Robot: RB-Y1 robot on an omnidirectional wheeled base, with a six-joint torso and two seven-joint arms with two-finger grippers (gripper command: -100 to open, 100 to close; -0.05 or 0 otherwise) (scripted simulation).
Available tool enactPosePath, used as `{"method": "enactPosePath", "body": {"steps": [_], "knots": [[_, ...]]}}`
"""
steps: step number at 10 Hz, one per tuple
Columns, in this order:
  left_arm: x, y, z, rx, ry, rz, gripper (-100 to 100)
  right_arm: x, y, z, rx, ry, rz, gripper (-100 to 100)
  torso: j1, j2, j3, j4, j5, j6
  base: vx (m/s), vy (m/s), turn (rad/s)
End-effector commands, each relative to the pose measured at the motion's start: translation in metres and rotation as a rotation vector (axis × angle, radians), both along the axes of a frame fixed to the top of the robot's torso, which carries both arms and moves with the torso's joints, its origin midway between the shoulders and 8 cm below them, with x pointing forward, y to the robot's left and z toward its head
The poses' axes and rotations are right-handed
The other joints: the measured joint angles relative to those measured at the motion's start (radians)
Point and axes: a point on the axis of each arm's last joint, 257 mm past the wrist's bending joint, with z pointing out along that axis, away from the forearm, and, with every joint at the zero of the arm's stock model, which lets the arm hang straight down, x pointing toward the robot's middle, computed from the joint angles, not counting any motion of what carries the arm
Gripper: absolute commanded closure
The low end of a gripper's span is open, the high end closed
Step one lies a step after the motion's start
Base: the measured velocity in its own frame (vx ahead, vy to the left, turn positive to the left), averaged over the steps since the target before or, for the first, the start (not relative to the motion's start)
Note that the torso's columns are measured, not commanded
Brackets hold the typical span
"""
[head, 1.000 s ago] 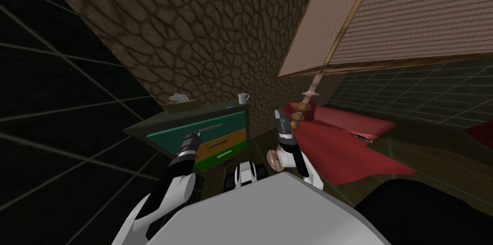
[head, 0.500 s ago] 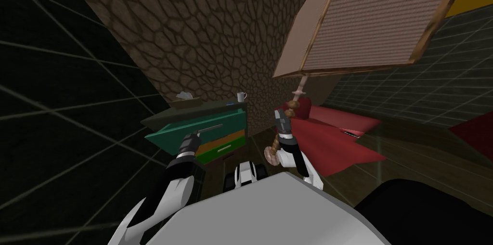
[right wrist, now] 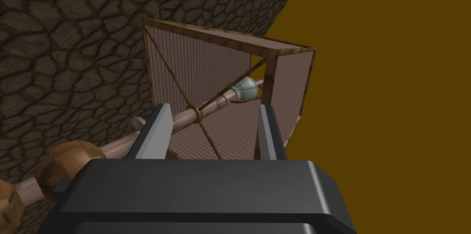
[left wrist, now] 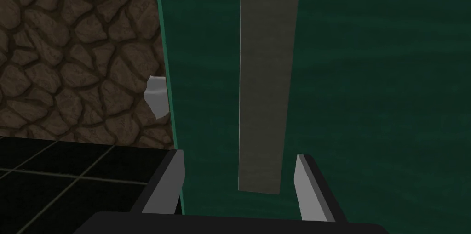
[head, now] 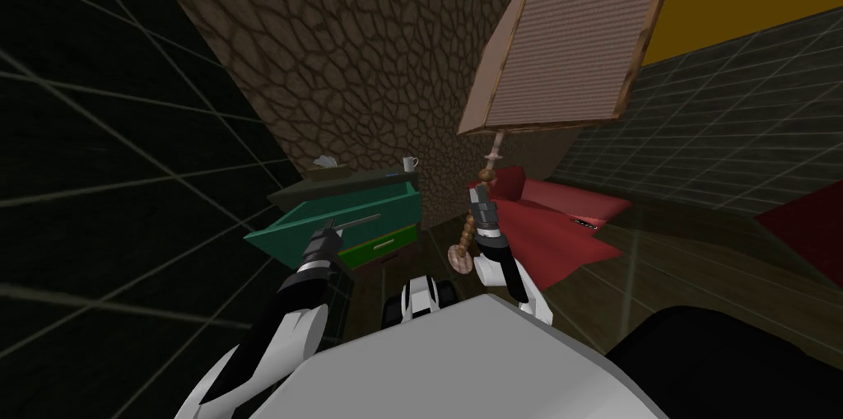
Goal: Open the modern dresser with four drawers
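Though its fingers [left wrist: 171, 178] stand apart, left gripper [left wrist: 239, 155] straddles the grey handle [left wrist: 267, 84], likely hooking the teal drawer [head: 387, 210]; right gripper [right wrist: 211, 107] likewise spread.

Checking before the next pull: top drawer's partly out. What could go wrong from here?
1. The left gripper straddles the handle with its fingers open, close to the handle's end, so it could slip off.
2. The right gripper sits beside the floor lamp; a torso shift might knock it.

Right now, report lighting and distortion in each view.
Head view: dim, wide lens splays the stone wall and tilts the lampshade. Left wrist view: teal drawer front evenly lit, no glare, grey handle shadowless. Right wrist view: lampshade flatly lit against a stone wall and a plain mustard ceiling.
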Motion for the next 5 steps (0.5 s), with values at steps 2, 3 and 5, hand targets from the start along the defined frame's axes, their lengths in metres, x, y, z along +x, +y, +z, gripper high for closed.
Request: {"method": "enactPosePath", "body": {"steps": [2,3,5], "knots": [[-0.007,0.002,0.02,-0.006,0.003,0.005,-100,0.0,0.0,0.0,0.0,0.0,0.0,0,0.006,-0.005,-0.004,-0.001,0.001,-0.001,0.047,0.017,-0.007],[-0.009,0.002,0.025,-0.007,0.003,0.006,-100,0.0,0.0,0.0,0.0,0.0,0.0,0,0.005,-0.001,-0.002,0.001,0.001,-0.001,0.042,0.014,-0.013],[-0.013,0.003,0.035,-0.009,0.003,0.008,-100,0.0,0.0,0.0,0.0,0.0,0.0,0,0.003,0.006,0.003,0.001,0.001,-0.002,0.025,0.009,-0.009]]}}
